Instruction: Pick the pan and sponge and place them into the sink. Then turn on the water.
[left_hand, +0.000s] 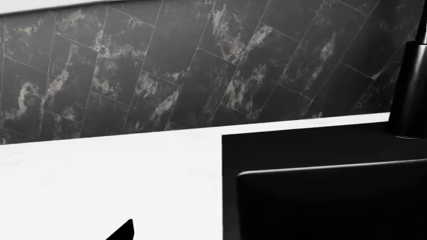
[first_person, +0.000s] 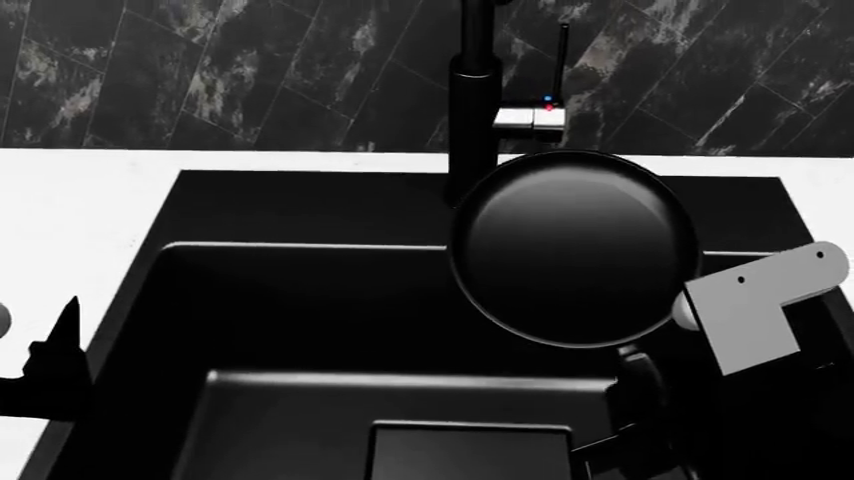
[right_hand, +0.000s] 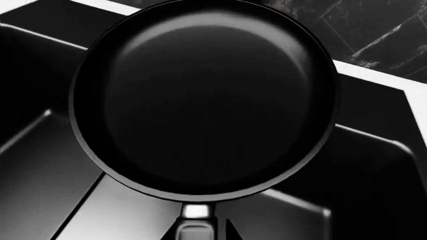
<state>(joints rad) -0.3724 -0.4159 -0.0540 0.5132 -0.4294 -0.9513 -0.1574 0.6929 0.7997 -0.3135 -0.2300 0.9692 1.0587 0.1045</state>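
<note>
The black pan (first_person: 574, 245) hangs over the back right part of the sink (first_person: 307, 300), close in front of the tap. My right gripper (right_hand: 198, 231) is shut on the pan's handle (right_hand: 197, 220), and the glossy pan bowl (right_hand: 203, 95) fills the right wrist view. In the head view that handle (first_person: 638, 385) runs down into dark shapes. My left gripper (first_person: 54, 365) stands over the white counter at the sink's left edge, apparently open and holding nothing; only one fingertip (left_hand: 124, 231) shows in the left wrist view. The sponge is out of view.
A tall black tap (first_person: 474, 100) with a small lever (first_person: 531, 118) stands behind the sink, its base (left_hand: 410, 95) by the basin rim (left_hand: 320, 167). A flat drain plate (first_person: 467, 452) lies on the sink floor. White counter (left_hand: 107, 175) and dark marbled wall tiles (first_person: 240, 70) surround it.
</note>
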